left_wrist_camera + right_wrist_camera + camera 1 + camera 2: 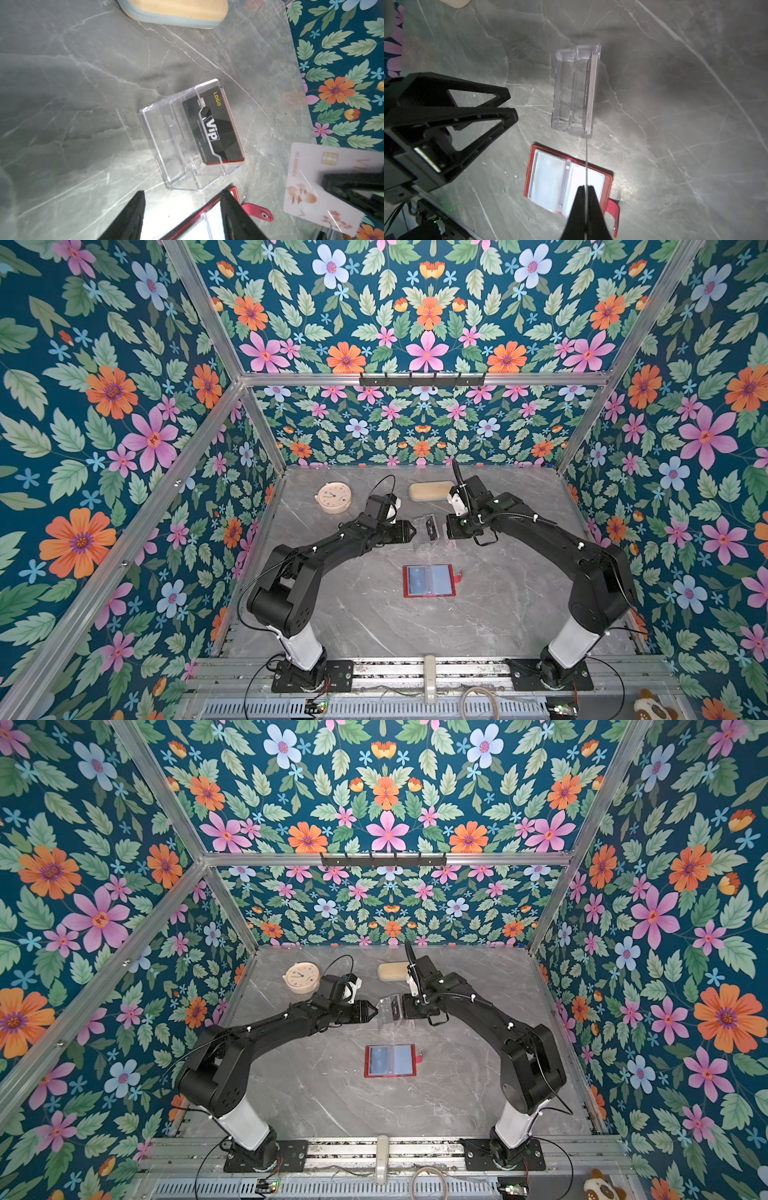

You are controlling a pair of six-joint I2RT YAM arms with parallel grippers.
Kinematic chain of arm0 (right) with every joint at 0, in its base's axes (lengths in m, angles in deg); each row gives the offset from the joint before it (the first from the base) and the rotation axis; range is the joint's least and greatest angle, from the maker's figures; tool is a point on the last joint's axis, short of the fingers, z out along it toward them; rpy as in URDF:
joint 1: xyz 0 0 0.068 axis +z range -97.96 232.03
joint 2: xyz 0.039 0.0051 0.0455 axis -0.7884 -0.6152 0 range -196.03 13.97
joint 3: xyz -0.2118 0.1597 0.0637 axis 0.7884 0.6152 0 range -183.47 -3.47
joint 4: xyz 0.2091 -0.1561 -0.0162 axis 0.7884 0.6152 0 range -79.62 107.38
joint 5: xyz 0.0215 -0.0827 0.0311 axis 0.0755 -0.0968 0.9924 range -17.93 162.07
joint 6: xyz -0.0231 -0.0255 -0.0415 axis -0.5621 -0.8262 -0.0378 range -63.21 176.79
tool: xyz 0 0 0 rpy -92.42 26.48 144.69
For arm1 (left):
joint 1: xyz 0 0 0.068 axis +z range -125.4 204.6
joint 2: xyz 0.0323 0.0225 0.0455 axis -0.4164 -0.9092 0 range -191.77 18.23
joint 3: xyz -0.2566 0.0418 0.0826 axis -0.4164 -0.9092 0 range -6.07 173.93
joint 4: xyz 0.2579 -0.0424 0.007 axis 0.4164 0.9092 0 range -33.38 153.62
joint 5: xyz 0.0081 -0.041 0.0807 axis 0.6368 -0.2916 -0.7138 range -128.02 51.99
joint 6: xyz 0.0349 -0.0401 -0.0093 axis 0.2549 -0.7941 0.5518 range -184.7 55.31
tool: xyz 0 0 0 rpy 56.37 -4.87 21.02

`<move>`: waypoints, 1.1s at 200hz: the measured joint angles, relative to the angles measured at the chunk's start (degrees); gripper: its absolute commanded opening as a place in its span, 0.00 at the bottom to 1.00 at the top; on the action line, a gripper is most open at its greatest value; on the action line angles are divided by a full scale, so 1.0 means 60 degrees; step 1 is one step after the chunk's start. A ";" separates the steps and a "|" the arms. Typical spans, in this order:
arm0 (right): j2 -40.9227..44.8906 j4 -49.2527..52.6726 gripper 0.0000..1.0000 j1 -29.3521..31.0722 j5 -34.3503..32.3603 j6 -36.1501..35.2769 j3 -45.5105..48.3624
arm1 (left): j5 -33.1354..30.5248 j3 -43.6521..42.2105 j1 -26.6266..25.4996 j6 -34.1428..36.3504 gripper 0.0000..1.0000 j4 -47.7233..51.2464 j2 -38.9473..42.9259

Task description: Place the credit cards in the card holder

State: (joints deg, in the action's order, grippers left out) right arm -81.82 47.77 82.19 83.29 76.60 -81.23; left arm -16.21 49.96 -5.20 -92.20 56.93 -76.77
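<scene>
Red card holder (608,180) lying open, clear sleeves, right gripper (585,187) clamped on pale card (301,176), left gripper (182,193) apart

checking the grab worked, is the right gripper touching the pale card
Touching. The right wrist view shows the right gripper shut on the pale card, seen edge-on between its fingertips with no gap.

Cards (212,128) in stand (160,143), behind card holder (428,580)
</scene>
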 measured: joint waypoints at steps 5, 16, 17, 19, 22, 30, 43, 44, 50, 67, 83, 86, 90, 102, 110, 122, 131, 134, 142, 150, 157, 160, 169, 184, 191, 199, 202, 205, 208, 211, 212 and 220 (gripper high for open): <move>0.0178 -0.0113 0.00 -0.0007 0.0095 0.0051 0.0259 | -0.0040 -0.0186 -0.0040 0.0000 0.60 0.0004 0.0157; 0.0579 -0.0382 0.00 -0.0018 0.0331 0.0175 0.0820 | -0.0127 -0.0608 -0.0135 -0.0007 0.60 -0.0029 0.0506; 0.0630 -0.0426 0.00 -0.0018 0.0353 0.0175 0.0896 | -0.0142 -0.0663 -0.0149 -0.0004 0.60 -0.0040 0.0546; 0.0699 -0.0481 0.00 -0.0018 0.0393 0.0178 0.0998 | -0.0160 -0.0736 -0.0171 -0.0007 0.60 -0.0040 0.0605; 0.0794 -0.0561 0.00 -0.0022 0.0455 0.0204 0.1155 | -0.0168 -0.0841 -0.0193 -0.0018 0.60 -0.0033 0.0699; 0.1031 -0.0801 0.00 -0.0022 0.0645 0.0288 0.1577 | -0.0186 -0.1140 -0.0277 -0.0095 0.60 -0.0055 0.0954; 0.1348 -0.1195 0.00 -0.0018 0.0958 0.0430 0.2269 | -0.0364 -0.1585 -0.0415 -0.0149 0.60 -0.0076 0.1322; 0.1362 -0.1209 0.00 -0.0018 0.0973 0.0430 0.2306 | -0.0382 -0.1632 -0.0433 -0.0164 0.60 -0.0084 0.1359; 0.1472 -0.1333 0.00 -0.0018 0.1118 0.0474 0.2579 | -0.0412 -0.1825 -0.0488 -0.0186 0.59 -0.0098 0.1512; 0.1738 -0.1803 0.00 -0.0015 0.1475 0.0714 0.3286 | -0.0565 -0.2331 -0.0648 -0.0404 0.59 -0.0113 0.1909; 0.1953 -0.2320 0.00 -0.0007 0.1792 0.0958 0.3927 | -0.0652 -0.2761 -0.0812 -0.0514 0.59 -0.0171 0.2204; 0.1982 -0.2412 0.00 -0.0007 0.1851 0.0976 0.4033 | -0.0678 -0.2849 -0.0849 -0.0586 0.59 -0.0193 0.2255; 0.2007 -0.2517 0.00 -0.0004 0.1916 0.1049 0.4167 | -0.0707 -0.2954 -0.0889 -0.0670 0.58 -0.0208 0.2317; 0.2055 -0.2874 0.00 0.0007 0.2116 0.1224 0.4543 | -0.0732 -0.3246 -0.1009 -0.0721 0.57 -0.0313 0.2444; 0.2055 -0.3082 0.00 0.0022 0.2222 0.1348 0.4736 | -0.0739 -0.3399 -0.1082 -0.0889 0.57 -0.0368 0.2492; 0.2044 -0.3373 0.00 0.0047 0.2368 0.1486 0.4954 | -0.0761 -0.3588 -0.1173 -0.0943 0.55 -0.0466 0.2517; 0.2004 -0.3617 0.00 0.0076 0.2452 0.1614 0.5085 | -0.0761 -0.3712 -0.1224 -0.1089 0.52 -0.0594 0.2506; 0.1982 -0.3697 0.00 0.0084 0.2484 0.1650 0.5115 | -0.0761 -0.3756 -0.1224 -0.1158 0.52 -0.0652 0.2499; 0.1898 -0.3912 0.00 0.0095 0.2575 0.1672 0.5198 | -0.0754 -0.3850 -0.1239 -0.1177 0.50 -0.0794 0.2470; 0.1796 -0.4065 0.00 0.0109 0.2634 0.1745 0.5249 | -0.0747 -0.3931 -0.1282 -0.1308 0.48 -0.0947 0.2419; 0.1716 -0.4189 0.00 0.0124 0.2703 0.1829 0.5278 | -0.0750 -0.3982 -0.1304 -0.1421 0.46 -0.1049 0.2364; 0.1679 -0.4244 0.00 0.0127 0.2721 0.1883 0.5289 | -0.0747 -0.3996 -0.1319 -0.1417 0.45 -0.1067 0.2342; 0.1559 -0.4430 0.00 0.0160 0.2809 0.1916 0.5308 | -0.0747 -0.4033 -0.1384 -0.1443 0.44 -0.1177 0.2266; 0.1373 -0.4703 0.00 0.0211 0.2900 0.1989 0.5308 | -0.0721 -0.4033 -0.1483 -0.1632 0.39 -0.1344 0.2113; 0.1286 -0.4827 0.00 0.0229 0.2954 0.2040 0.5308 | -0.0710 -0.4033 -0.1512 -0.1643 0.38 -0.1399 0.2033; 0.1188 -0.4954 0.00 0.0233 0.3024 0.2135 0.5311 | -0.0714 -0.4033 -0.1523 -0.1672 0.37 -0.1428 0.1945; 0.1155 -0.4994 0.00 0.0237 0.3042 0.2153 0.5311 | -0.0714 -0.4036 -0.1523 -0.1683 0.36 -0.1446 0.1909; 0.1118 -0.5034 0.00 0.0240 0.3064 0.2153 0.5311 | -0.0714 -0.4044 -0.1523 -0.1705 0.35 -0.1468 0.1883; 0.1089 -0.5074 0.00 0.0244 0.3078 0.2153 0.5311 | -0.0718 -0.4051 -0.1523 -0.1727 0.34 -0.1483 0.1861; 0.1056 -0.5125 0.00 0.0244 0.3096 0.2160 0.5311 | -0.0721 -0.4054 -0.1523 -0.1800 0.34 -0.1497 0.1832; 0.1038 -0.5147 0.00 0.0248 0.3111 0.2164 0.5311 | -0.0718 -0.4058 -0.1523 -0.1818 0.34 -0.1497 0.1825; 0.0951 -0.5260 0.00 0.0255 0.3144 0.2197 0.5311 | -0.0729 -0.4087 -0.1530 -0.1880 0.34 -0.1548 0.1767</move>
State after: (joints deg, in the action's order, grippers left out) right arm -76.12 16.21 83.72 102.16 89.78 -49.36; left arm -20.58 25.44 -14.38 -103.48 47.64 -66.17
